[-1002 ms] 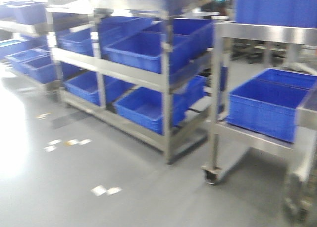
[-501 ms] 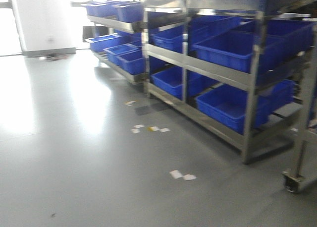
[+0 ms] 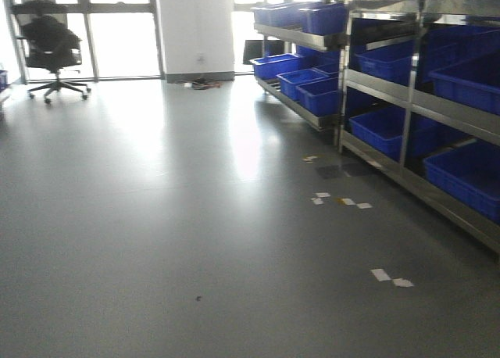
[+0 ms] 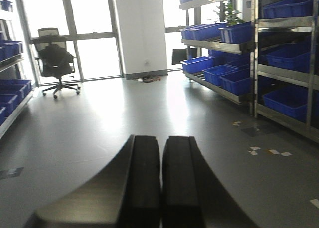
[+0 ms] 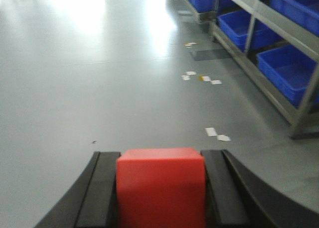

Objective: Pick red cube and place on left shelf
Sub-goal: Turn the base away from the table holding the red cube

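Observation:
The red cube (image 5: pixel 161 188) sits between the two black fingers of my right gripper (image 5: pixel 160 161), which is shut on it and holds it above the grey floor. My left gripper (image 4: pixel 161 143) is shut and empty, its two black fingers pressed together. A shelf with blue bins (image 4: pixel 9 96) shows at the far left edge of the left wrist view. Neither gripper shows in the front view.
Steel racks with blue bins (image 3: pixel 406 100) run along the right side, also in the right wrist view (image 5: pixel 279 54). A black office chair (image 3: pixel 51 41) stands by the far windows. White tape marks (image 3: pixel 391 277) lie on the grey floor.
The front view has swung left: the racks have slid from the middle to the right edge, and the open floor, windows and chair have come into view.

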Robot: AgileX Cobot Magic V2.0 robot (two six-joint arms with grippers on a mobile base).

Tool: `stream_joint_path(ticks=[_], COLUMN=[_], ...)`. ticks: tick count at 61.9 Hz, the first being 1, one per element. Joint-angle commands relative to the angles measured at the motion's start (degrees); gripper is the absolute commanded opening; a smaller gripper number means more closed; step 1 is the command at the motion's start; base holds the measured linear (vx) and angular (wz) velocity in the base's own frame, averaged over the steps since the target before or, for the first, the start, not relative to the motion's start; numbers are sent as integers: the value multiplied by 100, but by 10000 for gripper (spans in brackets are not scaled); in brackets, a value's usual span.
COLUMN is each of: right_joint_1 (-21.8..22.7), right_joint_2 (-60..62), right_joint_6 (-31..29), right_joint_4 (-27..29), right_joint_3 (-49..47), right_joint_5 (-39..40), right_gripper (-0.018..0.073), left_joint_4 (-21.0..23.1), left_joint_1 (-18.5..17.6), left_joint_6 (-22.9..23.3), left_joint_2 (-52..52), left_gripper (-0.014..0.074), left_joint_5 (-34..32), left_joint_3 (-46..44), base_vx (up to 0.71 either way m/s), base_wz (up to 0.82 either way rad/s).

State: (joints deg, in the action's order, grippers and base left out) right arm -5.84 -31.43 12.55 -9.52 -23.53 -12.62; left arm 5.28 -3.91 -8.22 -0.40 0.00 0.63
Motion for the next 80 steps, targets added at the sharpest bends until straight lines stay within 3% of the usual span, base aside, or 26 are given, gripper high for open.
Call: stream_joint_path(ticks=[1,60,80], right_joint_1=[33,33,33], right_joint_2=[-7,-1,-32], right_joint_6=[-4,-4,-4], right_joint_4=[-88,-88,-88], right_joint_3=[-173,-173,-173], right_joint_5=[525,525,492], right_gripper=[57,57,57], left_joint_4=[32,32,32], left_joint_1=[-19,-19,-19], left_joint_6=[-8,-8,-8], left_joint_2=[47,47,40], left_gripper=[106,106,106], left_joint_5=[-478,-478,-478], left_joint_3=[126,126,126], base_vx=[-15,-13,4], base_wz=[74,40,0])
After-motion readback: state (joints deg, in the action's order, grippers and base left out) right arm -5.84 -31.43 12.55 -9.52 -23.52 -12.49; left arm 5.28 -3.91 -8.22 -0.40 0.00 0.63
